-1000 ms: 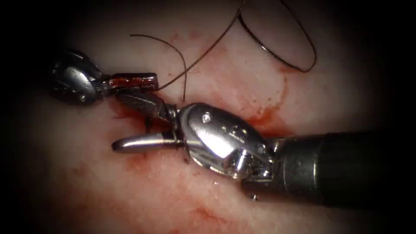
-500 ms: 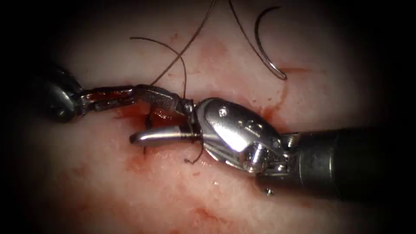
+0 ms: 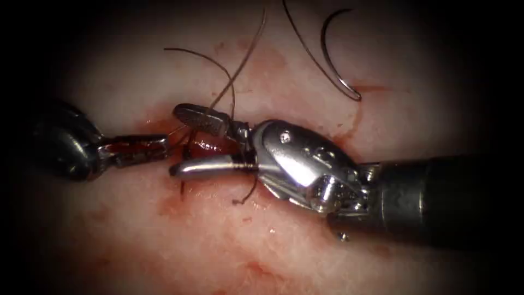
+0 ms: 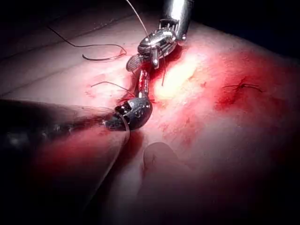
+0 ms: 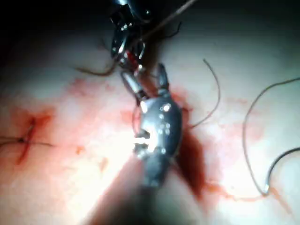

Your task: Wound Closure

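The pale pink pork tissue (image 3: 229,246), smeared with red fluid (image 3: 207,146), carries everything. The right arm's bright steel needle driver (image 3: 199,143) stands with jaws spread wide over the cut, holding nothing. The left arm's red-stained tool (image 3: 158,149) has narrow jaws closed on the thin dark thread (image 3: 240,65). The curved steel needle (image 3: 335,60) lies free on the tissue, right of the cut.
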Robot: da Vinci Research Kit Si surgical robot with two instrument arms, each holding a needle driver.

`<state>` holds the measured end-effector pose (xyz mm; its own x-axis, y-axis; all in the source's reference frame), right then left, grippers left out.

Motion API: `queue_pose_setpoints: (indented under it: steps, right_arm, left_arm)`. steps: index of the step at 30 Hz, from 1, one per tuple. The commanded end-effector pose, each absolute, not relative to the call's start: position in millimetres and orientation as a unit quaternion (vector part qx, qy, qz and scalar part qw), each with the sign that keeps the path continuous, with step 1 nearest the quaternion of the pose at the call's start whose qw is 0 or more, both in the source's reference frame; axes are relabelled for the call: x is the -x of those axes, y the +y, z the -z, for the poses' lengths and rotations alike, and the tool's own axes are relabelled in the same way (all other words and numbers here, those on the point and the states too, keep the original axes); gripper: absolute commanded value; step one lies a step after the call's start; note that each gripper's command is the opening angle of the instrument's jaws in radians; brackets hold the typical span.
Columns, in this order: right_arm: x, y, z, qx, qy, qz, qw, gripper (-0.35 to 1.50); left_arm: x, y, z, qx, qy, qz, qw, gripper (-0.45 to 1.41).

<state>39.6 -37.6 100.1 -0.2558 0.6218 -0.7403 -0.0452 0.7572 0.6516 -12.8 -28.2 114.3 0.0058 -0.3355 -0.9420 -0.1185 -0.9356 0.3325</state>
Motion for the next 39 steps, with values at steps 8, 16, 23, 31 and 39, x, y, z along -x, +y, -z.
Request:
queue_pose_setpoints:
  steps: [8,16,23,31,39]
  right_arm:
    - [-40.0,-37.2,-100.5,-0.179,0.735,-0.302,0.580,0.52]
    - [-39.9,-36.8,-100.4,-0.178,0.737,-0.305,0.576,0.49]
    - [-39.7,-36.3,-100.7,-0.171,0.733,-0.324,0.574,0.46]
    - [-39.1,-35.2,-101.5,-0.123,0.701,-0.365,0.600,0.49]
    - [-39.9,-34.3,-101.8,-0.053,0.621,-0.371,0.688,0.49]
  left_arm:
    - [14.0,-29.3,-115.1,-0.708,-0.157,0.683,0.082,-0.45]
    - [14.6,-30.0,-115.7,-0.709,-0.155,0.683,0.083,-0.45]
    - [14.8,-30.5,-116.0,-0.711,-0.150,0.682,0.082,-0.45]
    - [15.3,-31.0,-116.2,-0.711,-0.147,0.683,0.080,-0.45]
    - [15.6,-31.0,-116.3,-0.712,-0.148,0.682,0.080,-0.45]
